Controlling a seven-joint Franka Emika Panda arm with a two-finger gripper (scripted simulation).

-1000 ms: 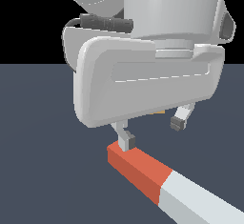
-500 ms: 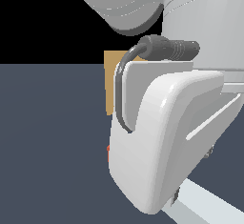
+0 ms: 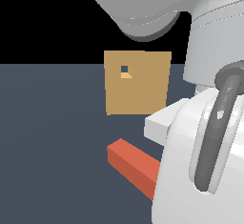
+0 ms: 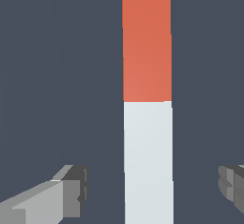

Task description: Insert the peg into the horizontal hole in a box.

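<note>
Square peg (image 4: pixel 147 104), half red-orange, half white, between spread gripper (image 4: pixel 151 189) fingers

Peg (image 4: pixel 147 123) (red-orange and white) between spread fingers (image 4: pixel 71 189), untouched

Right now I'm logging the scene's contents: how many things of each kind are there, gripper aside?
Peg: 1, half red-orange, half white
Box: 1, tan
Hole: 1, in the box's face
Total: 3
</note>
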